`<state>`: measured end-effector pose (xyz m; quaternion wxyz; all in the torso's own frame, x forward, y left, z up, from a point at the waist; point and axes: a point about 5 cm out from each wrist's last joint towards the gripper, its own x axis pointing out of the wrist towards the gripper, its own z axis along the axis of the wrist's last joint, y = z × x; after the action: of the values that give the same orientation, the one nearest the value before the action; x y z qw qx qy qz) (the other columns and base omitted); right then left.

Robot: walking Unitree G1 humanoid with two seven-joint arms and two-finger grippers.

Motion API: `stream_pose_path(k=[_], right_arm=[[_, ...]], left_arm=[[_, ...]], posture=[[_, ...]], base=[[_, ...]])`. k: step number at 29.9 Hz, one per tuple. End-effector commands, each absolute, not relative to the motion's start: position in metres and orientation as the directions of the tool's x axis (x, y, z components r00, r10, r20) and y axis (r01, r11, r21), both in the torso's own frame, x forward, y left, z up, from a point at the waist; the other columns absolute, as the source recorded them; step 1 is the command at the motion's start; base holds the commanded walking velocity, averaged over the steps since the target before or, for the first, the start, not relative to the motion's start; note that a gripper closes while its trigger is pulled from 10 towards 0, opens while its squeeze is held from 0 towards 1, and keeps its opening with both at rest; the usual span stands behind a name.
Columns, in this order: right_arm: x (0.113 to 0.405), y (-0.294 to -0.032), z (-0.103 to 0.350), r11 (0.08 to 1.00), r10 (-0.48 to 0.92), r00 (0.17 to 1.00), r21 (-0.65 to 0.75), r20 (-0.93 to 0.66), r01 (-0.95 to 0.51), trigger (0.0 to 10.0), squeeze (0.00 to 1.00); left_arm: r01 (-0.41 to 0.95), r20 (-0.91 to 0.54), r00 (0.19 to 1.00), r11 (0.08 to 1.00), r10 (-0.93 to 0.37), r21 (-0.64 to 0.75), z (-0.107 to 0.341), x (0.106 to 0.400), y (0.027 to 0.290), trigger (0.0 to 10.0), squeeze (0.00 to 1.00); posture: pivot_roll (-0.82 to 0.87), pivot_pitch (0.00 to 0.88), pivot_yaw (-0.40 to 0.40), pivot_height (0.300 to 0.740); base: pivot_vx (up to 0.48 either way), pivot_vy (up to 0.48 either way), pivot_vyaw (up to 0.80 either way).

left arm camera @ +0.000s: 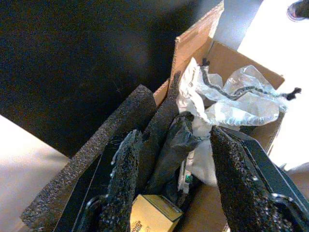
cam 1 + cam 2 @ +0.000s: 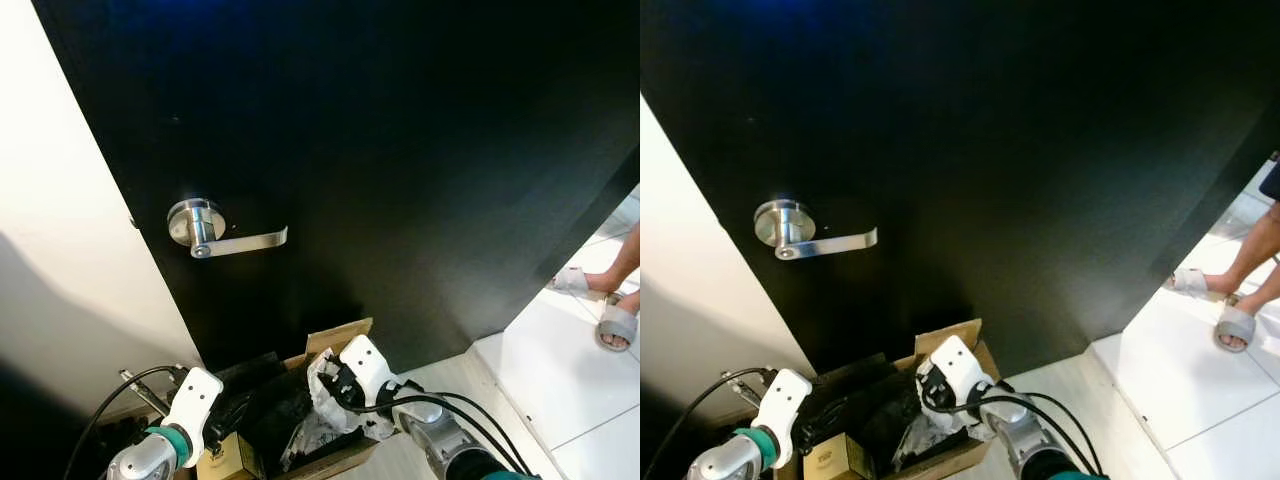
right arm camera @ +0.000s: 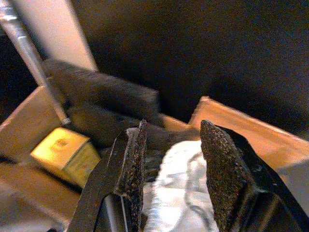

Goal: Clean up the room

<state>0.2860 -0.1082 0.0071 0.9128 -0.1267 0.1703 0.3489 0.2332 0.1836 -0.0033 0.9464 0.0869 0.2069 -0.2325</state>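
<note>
A pale wall [image 2: 60,200] runs down the left side, meeting a matte black door [image 2: 400,150] with a brushed-metal lever handle [image 2: 215,232] on a round rose, the lever pointing right.

Low at the left, the left gripper [image 1: 169,186] hangs over the left end of an open cardboard box [image 2: 335,345] that stands on the floor against the door. Its rough, grainy black fingers [image 1: 123,183] are spread wide with nothing between them. Under them lie dark foam strips [image 1: 91,159] with a coarse, pitted surface, propped along the box's left side, and a small yellow carton [image 1: 152,215] with dark print too blurred to read. A crumpled black plastic piece [image 1: 176,142] sits beside the foam.

In the box's middle and right lies a crinkled white plastic bag [image 1: 236,104] with black cords across it. The right gripper [image 3: 169,169] is just above this bag, its fingers [image 3: 133,169] also parted and empty.

To the right, glossy white floor tiles [image 2: 560,370] begin, and a person's feet in grey slippers [image 2: 600,305] stand on them, well apart from the box.
</note>
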Motion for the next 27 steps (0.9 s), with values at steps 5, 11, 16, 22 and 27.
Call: stream_pose_path(k=[5,11,16,22,27], right_arm=[[0.275,-0.129,-0.004,0.884,0.436,0.825,-0.001,-0.358,-0.468,10.0,0.0],[0.247,-0.162,-0.034,0.985,0.17,0.864,0.045,-0.473,-0.168,10.0,0.0],[0.201,-0.193,-0.066,0.993,-0.091,0.766,0.002,-0.636,0.12,10.0,0.0],[0.194,-0.19,-0.07,0.995,-0.087,0.755,-0.022,-0.651,0.095,10.0,0.0],[0.207,-0.183,-0.063,0.998,-0.058,0.789,-0.018,-0.612,0.06,10.0,0.0]], left_arm=[[0.392,-0.482,0.828,0.91,-0.287,0.132,-0.015,0.235,0.188,10.0,0.0],[0.291,-0.511,0.84,0.946,-0.18,0.144,-0.025,0.24,0.184,10.0,0.0],[0.257,-0.608,0.788,0.95,-0.1,0.177,-0.042,0.232,0.183,10.0,0.0],[0.263,-0.66,0.747,0.947,-0.081,0.182,-0.051,0.225,0.185,10.0,0.0],[0.263,-0.659,0.748,0.948,-0.081,0.182,-0.052,0.226,0.183,10.0,0.0]], posture=[[0.02,0.048,0.041,0.74],[0.0,0.038,0.045,0.74],[-0.03,0.031,0.062,0.74],[-0.04,0.03,0.069,0.74],[-0.04,0.03,0.07,0.74]], base=[[0.0,0.0,0.0],[0.0,0.0,0.0],[0.0,0.0,0.0],[0.0,0.0,0.0],[-0.159,0.0,0.0]])
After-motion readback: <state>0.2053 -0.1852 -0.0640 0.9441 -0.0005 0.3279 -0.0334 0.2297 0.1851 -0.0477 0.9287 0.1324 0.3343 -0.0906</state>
